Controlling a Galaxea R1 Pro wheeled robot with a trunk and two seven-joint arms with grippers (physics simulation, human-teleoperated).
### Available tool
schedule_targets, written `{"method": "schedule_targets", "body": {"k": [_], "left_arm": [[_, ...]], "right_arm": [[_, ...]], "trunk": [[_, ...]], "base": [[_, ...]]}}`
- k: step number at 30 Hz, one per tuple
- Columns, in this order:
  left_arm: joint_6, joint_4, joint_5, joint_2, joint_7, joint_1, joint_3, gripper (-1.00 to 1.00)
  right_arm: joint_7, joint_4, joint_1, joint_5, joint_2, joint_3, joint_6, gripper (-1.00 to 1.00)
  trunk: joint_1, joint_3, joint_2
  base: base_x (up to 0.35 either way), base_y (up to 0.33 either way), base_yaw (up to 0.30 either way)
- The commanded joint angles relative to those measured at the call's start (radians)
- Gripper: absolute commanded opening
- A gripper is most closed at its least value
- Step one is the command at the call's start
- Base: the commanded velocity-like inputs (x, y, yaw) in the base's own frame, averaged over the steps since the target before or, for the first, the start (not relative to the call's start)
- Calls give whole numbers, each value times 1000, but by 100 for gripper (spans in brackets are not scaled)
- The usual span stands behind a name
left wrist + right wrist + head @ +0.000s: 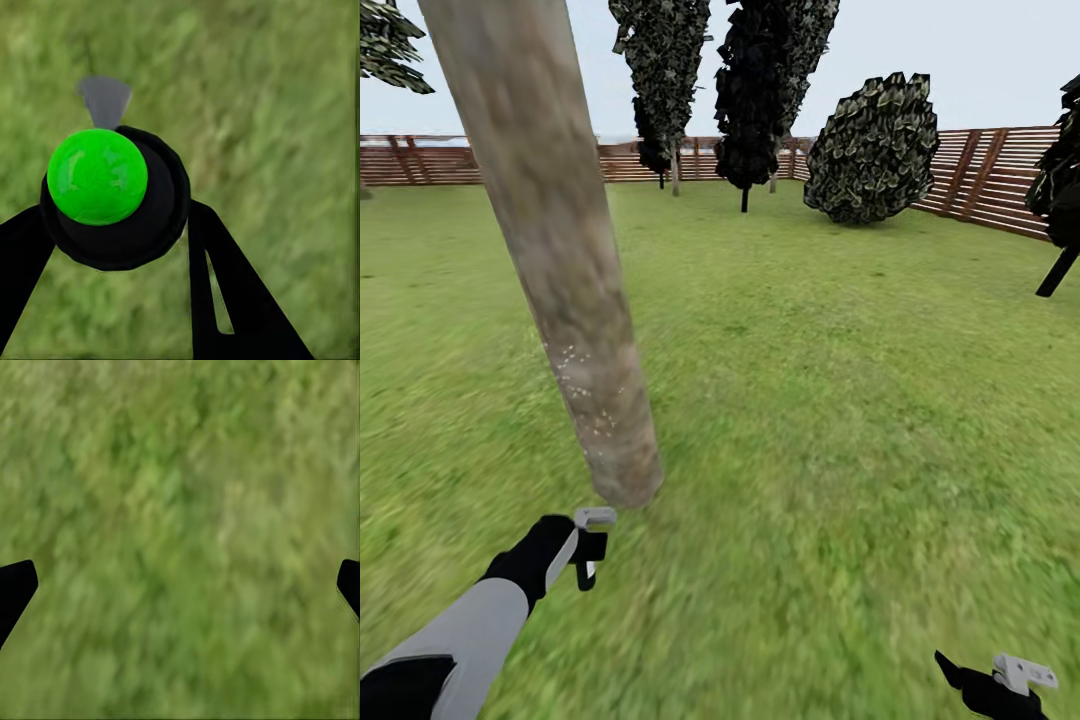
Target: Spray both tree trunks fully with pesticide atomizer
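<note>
the pesticide atomizer [112,196] sits clamped in the left claw [588,548] at about 7 o'clock in the head view, its grey trigger head just short of the tree trunk [550,240]. pale pesticide [585,395] specks dot only a low patch of bark, so the likely failure is uneven cover: the high, leaning stretch could be missed. the nozzle may bump the bark. open lawn [840,400] spreads toward 3 o'clock, the fence [990,175] far off. the right claw [1000,685], fingers spread wide, hangs empty at 5 o'clock.

Blurred lawn [180,525] (green, mottled); tool [180,585] fingertips [15,585] spread wide.
</note>
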Motion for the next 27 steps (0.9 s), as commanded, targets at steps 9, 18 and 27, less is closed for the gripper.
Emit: {"method": "schedule_targets", "body": {"k": [9, 18, 27], "left_arm": [[-1, 2, 35, -1, 1, 2, 0, -100], [-2, 4, 58, -4, 0, 2, -2, -100], [-2, 4, 58, -14, 0, 2, -2, -100]], "right_arm": [[0, 0, 0, 0, 0, 0, 0, 100], [0, 0, 0, 1, 0, 0, 0, 100], [0, 0, 0, 1, -1, 0, 0, 100]], "trunk": [[0, 0, 0], [0, 0, 0], [0, 0, 0]], "base": [[99, -73, 229], [70, -217, 207], [24, -270, 4]]}}
